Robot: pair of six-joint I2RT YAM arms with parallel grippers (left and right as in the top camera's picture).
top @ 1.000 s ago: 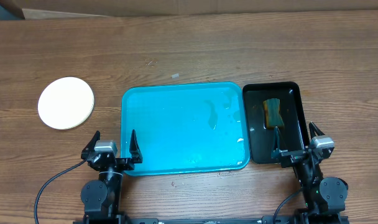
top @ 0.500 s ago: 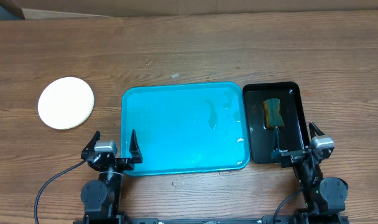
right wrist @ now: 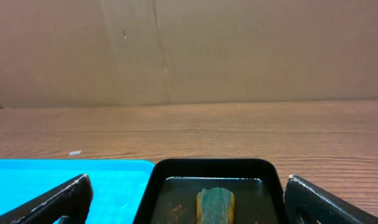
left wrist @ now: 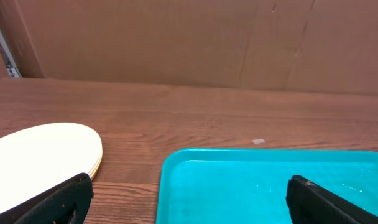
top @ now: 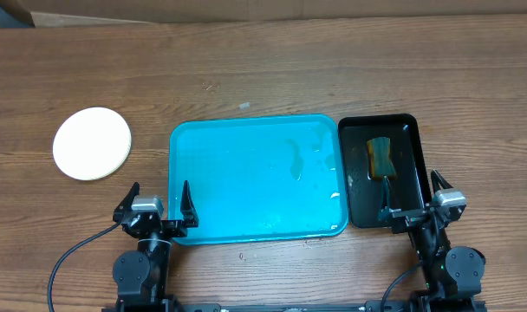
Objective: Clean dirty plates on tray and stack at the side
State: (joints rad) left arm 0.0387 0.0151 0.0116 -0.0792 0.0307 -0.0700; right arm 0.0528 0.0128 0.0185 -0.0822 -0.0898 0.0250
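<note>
The turquoise tray (top: 255, 178) lies in the middle of the table with no plates on it, only wet streaks. The plates (top: 92, 143) sit in a stack on the table at the left, apart from the tray; the top one looks white and no smear shows. The stack also shows in the left wrist view (left wrist: 43, 152), with the tray (left wrist: 270, 180) beside it. My left gripper (top: 157, 201) is open and empty at the tray's near left corner. My right gripper (top: 415, 196) is open and empty at the near end of the black tray.
A narrow black tray (top: 380, 169) stands right of the turquoise tray and holds dirty water and a yellow-green sponge (top: 380, 154); both show in the right wrist view (right wrist: 214, 205). A cardboard wall runs along the table's far edge.
</note>
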